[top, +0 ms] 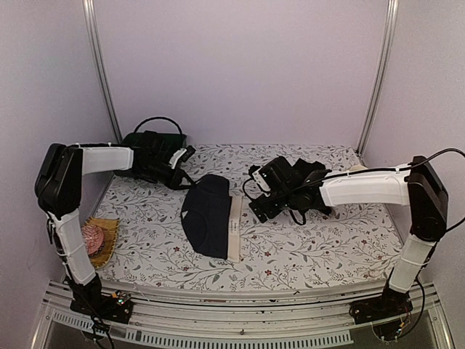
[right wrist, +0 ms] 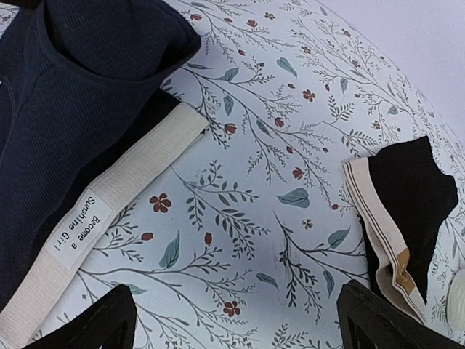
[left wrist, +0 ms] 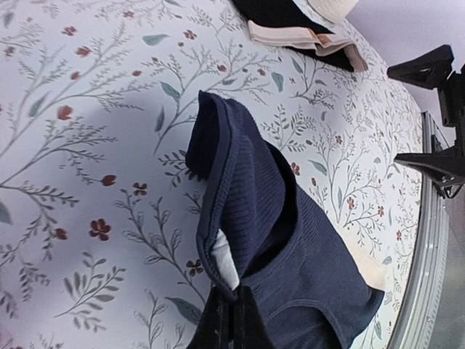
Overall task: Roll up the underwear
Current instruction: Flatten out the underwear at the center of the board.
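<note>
Your left claw (left wrist: 231, 309) is pinched shut on the edge of the navy underwear (top: 207, 214). That pair lies mid-desk on the flowery desk (top: 305, 247), with its cream waistband (top: 234, 227) on the side toward the right arm. Your right claw (right wrist: 236, 309) is spread wide just beside that waistband, with nothing between its fingers. A second black pair (right wrist: 407, 193) lies further right.

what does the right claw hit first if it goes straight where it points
Probably the bare floral tablecloth, between the cream waistband of the navy underwear and the black underwear; depth unclear.
</note>
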You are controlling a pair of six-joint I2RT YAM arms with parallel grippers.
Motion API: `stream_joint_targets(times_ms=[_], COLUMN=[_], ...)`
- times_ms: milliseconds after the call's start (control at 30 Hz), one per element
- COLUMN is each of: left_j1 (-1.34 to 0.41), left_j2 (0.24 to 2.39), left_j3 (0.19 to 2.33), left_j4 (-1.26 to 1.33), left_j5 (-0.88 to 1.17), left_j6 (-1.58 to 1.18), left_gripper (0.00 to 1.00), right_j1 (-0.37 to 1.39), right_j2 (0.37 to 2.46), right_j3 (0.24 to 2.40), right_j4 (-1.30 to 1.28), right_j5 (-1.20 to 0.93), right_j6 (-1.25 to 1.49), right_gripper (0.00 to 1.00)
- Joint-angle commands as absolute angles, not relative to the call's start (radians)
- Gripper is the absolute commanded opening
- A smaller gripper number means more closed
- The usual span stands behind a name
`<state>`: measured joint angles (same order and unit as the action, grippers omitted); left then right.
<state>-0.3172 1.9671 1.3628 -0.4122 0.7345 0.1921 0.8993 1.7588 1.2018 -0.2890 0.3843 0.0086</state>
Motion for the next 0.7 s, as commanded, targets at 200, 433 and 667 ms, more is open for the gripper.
stream_joint_targets(times_ms=[200,433,667], left_j1=[-0.223,-0.205,-0.199], left_j2=[1.877,1.887,1.936], left_j3=[1.219,1.183,1.199], left_j4=[-0.409,-0.350,-0.337], left_j5=[0.481,0.346,0.290], left_j6=[0.195,0.188,0.199], left_gripper=[0.00,0.00,0.44], right_j1=[0.813,0.772,0.717], right_j2=[2.028,2.276,2.424], right_j3=[1.557,1.838,1.957], right_j4=[-0.312,-0.414,-0.458], right_j5=[0.129,0.035,-0.097], right_j6=[0.034,0.011,0.014], right_gripper=[0.99,0.99,0.98])
